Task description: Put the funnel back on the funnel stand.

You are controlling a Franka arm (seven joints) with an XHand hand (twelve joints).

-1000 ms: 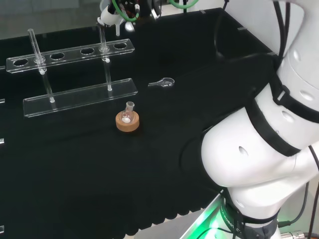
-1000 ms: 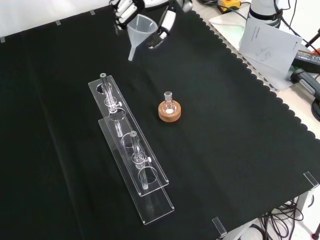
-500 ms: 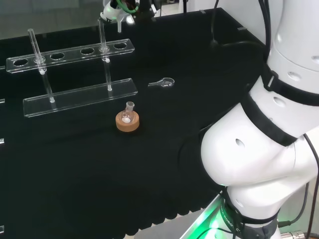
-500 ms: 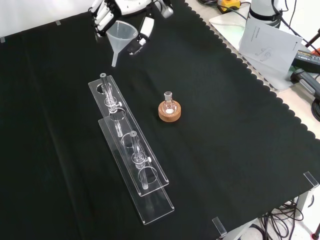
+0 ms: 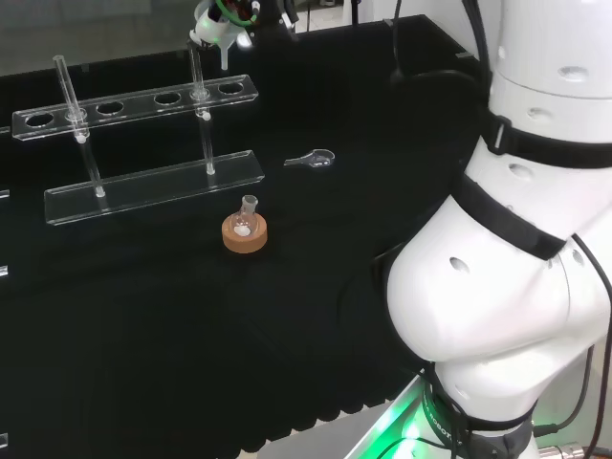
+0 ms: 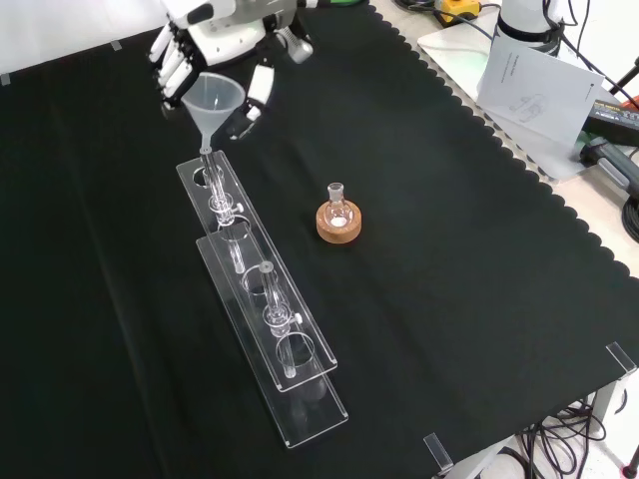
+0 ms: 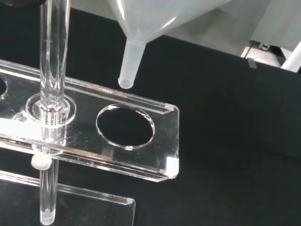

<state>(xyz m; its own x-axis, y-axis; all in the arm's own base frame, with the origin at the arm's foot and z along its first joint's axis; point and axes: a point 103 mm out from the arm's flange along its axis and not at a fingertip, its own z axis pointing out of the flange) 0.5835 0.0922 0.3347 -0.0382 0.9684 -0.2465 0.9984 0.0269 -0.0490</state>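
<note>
One funnel [image 6: 212, 98] upright in hand [image 6: 215, 40], stem down, above funnel stand [image 6: 262, 299]

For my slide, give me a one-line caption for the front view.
The hand holds the funnel above the end of the clear funnel stand.

translucent funnel [image 6: 213, 100] hangs upright, spout just above clear funnel stand's [image 6: 262, 296] end hole.
</note>
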